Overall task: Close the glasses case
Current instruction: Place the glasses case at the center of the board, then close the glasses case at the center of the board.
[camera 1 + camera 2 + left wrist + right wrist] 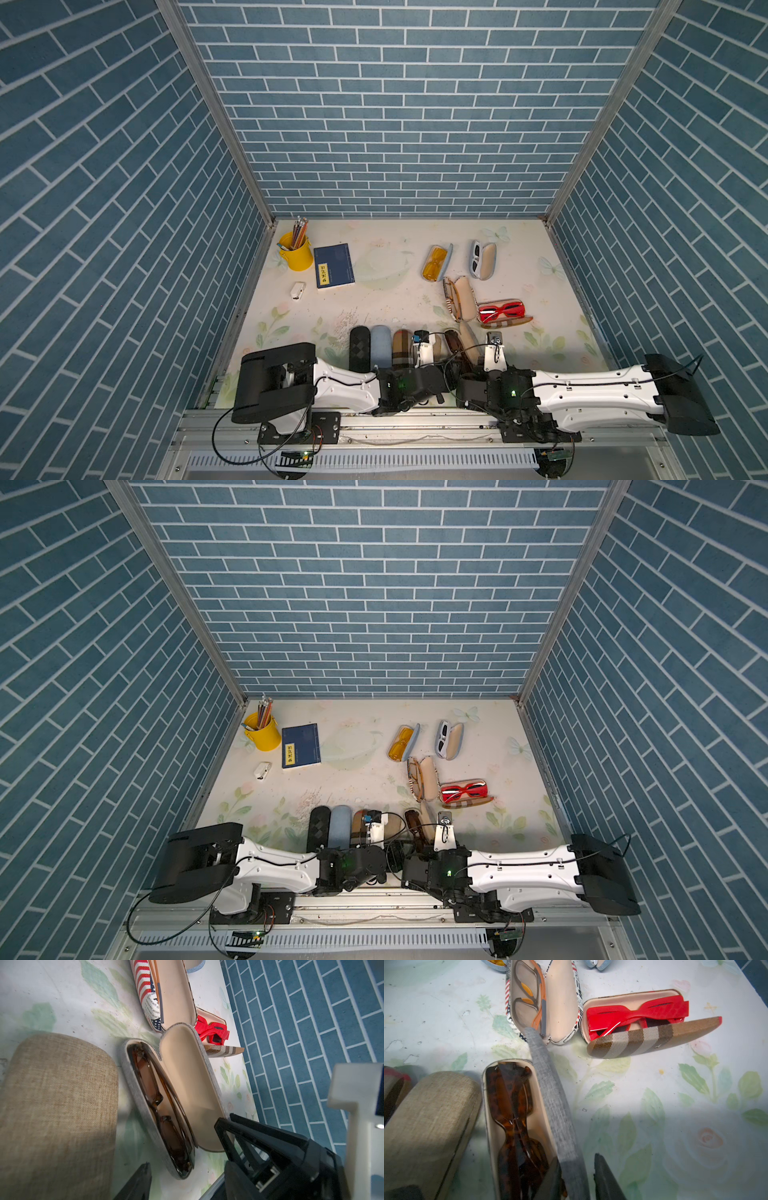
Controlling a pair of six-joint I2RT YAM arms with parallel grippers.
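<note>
Nearest open case [494, 1132]: on the worktop [664, 1088] under the right hand [575, 1164], glasses [512, 1118] inside; its raised lid [550, 1088] stands between that hand's fingers [604, 1178].
Closed case [425, 1126]: just left of the nearest open case, near the left hand [181, 1145].
Row of cases [380, 349]: left of the left hand, side by side.
Second open case [562, 1001]: ahead of the right hand.
Third open case [654, 1036]: ahead and right of the right hand, beside the second open case.
Far open cases [484, 259]: well beyond those.
Book [333, 266] and cup [297, 257]: far ahead-left of the left hand, pencils [300, 228] in the cup.
</note>
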